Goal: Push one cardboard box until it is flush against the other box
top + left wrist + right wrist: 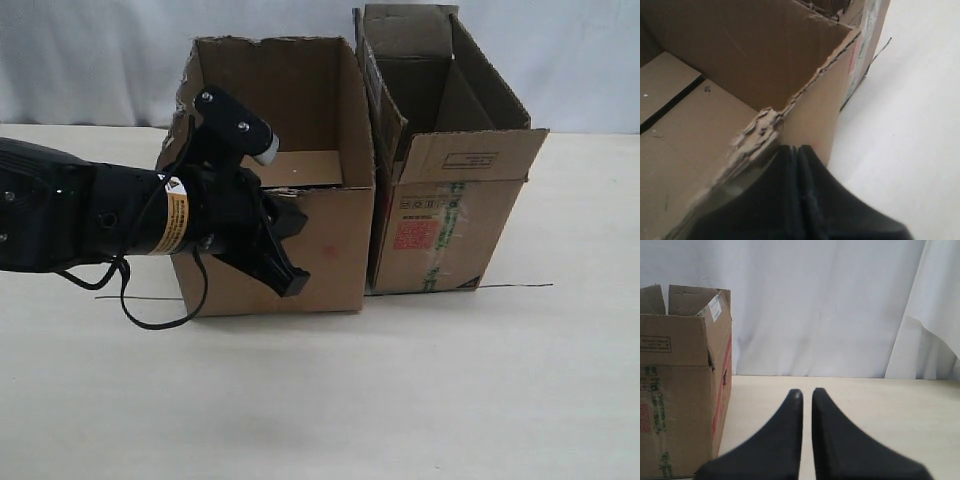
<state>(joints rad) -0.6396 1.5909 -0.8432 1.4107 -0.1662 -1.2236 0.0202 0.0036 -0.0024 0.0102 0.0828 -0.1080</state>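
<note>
1. The exterior view is showing the cardboard box (335, 265), wide and torn-rimmed, sitting at centre frame on a pale table (400, 400). The other box (490, 230) is standing just beside it to the right, and their sides are appearing to touch.
2. The left claw (294, 283) is reaching in from the left of the frame, lying in front of the wide box's front face with its fingers together. Contact cannot be told.
3. Only the left wrist view is showing the box's ragged corner right at those closed fingertips, plus its bare inner floor.
4. Only the right wrist view is showing the right claw (807, 394), fingers drawn together and gripping nothing, facing a white curtain (840, 305).
5. A red square label (415, 235) and green-printed tape (452, 213) are marking the taller box. A yellow sticker (175, 222) is wrapping the arm. All writing is too small to read.
</note>
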